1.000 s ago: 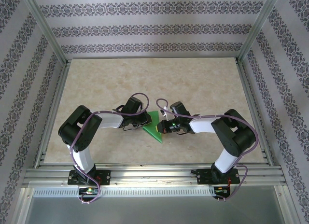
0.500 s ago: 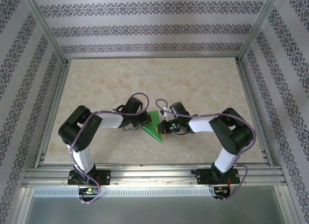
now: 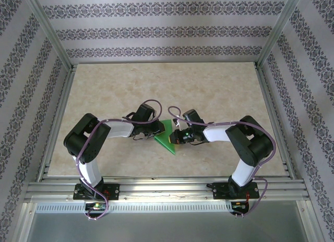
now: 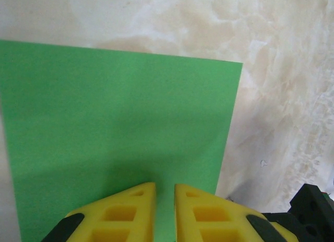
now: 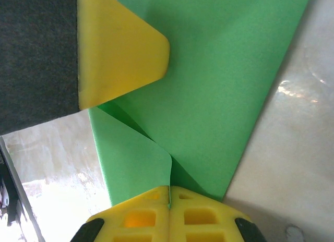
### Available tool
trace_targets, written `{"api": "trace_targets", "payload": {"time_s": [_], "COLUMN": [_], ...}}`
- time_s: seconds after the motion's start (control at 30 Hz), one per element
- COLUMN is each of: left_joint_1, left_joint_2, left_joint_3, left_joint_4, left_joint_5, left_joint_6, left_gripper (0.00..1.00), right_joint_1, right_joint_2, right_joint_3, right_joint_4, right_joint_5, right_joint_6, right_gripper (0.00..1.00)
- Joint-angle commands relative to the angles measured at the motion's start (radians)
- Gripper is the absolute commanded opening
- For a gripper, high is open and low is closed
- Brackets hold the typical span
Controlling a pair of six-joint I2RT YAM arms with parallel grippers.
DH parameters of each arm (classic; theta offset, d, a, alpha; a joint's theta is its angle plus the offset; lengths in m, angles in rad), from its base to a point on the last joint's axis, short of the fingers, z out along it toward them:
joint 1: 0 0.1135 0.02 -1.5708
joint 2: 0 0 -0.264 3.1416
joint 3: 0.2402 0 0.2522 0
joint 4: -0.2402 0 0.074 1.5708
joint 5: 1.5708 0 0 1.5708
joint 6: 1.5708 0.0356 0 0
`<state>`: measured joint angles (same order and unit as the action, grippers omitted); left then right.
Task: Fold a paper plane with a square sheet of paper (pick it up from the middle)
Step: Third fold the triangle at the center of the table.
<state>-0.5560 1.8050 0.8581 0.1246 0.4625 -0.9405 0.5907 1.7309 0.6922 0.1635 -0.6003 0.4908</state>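
Top view: a green paper, folded to a pointed triangle, lies on the desk, midway between the side edges and closer to the near edge. The left gripper meets it from the left, the right gripper from the right.

Left wrist view: the paper lies flat on the desk. The left gripper is over its near part, with only a thin slit between the yellow fingers.

Right wrist view: the right gripper is clamped on a raised fold of the paper. A yellow finger of the left gripper rests on the paper at upper left.
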Motion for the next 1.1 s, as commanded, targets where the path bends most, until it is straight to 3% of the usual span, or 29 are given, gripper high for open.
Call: {"api": "trace_targets", "payload": {"time_s": [0.0, 0.23, 0.47, 0.73, 1.07], "left_joint_1": [0.002, 0.002, -0.037, -0.093, -0.103], "left_joint_2": [0.001, -0.133, -0.229, -0.177, -0.134], "left_joint_3": [0.040, 0.059, -0.105, -0.202, -0.219], "left_joint_4": [-0.086, -0.163, -0.003, 0.171, 0.176], "left_joint_5": [0.022, 0.011, 0.032, 0.018, -0.002], "left_joint_6": [0.056, 0.078, -0.063, -0.171, -0.172], "left_gripper": [0.21, 0.27, 0.11, 0.06, 0.06], "right_joint_1": [0.007, 0.007, 0.005, 0.006, 0.006], "right_joint_2": [0.053, 0.061, 0.062, 0.064, 0.067], "right_joint_3": [0.010, 0.009, 0.012, 0.013, 0.015], "right_joint_4": [-0.023, -0.030, -0.028, -0.027, -0.030], "right_joint_5": [0.033, 0.046, 0.045, 0.046, 0.045], "right_joint_6": [-0.026, -0.014, -0.011, -0.006, -0.008], "right_gripper": [0.00, 0.00, 0.00, 0.00, 0.00]}}
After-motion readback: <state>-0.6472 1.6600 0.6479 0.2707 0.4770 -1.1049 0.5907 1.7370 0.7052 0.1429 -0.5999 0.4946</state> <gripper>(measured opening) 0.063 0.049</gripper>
